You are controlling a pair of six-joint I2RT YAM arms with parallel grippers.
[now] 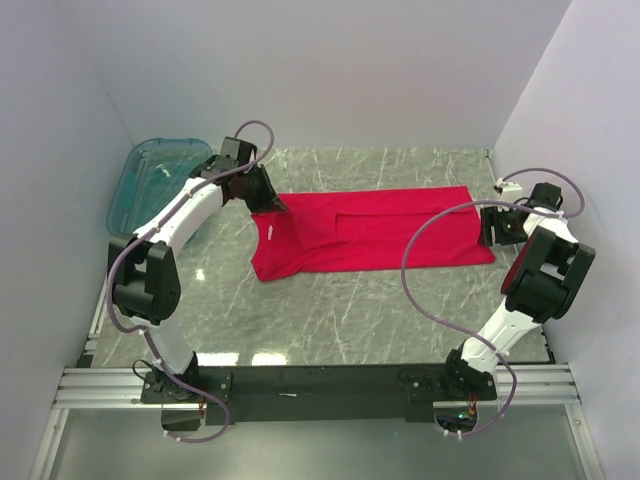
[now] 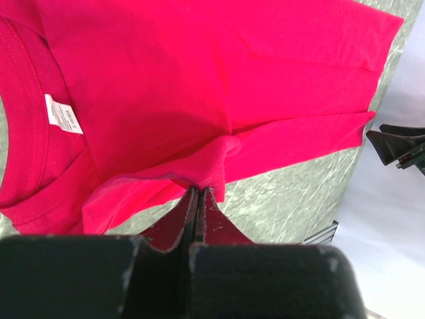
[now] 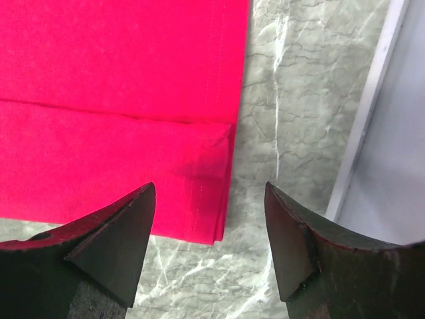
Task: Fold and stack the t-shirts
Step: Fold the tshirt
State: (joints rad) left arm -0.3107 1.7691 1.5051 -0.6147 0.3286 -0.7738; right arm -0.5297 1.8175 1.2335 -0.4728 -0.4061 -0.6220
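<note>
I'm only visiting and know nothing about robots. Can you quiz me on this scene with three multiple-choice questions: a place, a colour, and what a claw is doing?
1. Where on the table does the teal tub stand?
A) far left corner
B) near right corner
C) the middle

2. What colour is the t-shirt?
A) blue
B) red
C) white

3. How is the right claw?
A) shut on the t-shirt
B) open, holding nothing
C) shut on the tub

Answers: 1 A, it stands at the far left edge; 2 B, the cloth is red all over; 3 B, its jaws stand apart over the hem corner.
</note>
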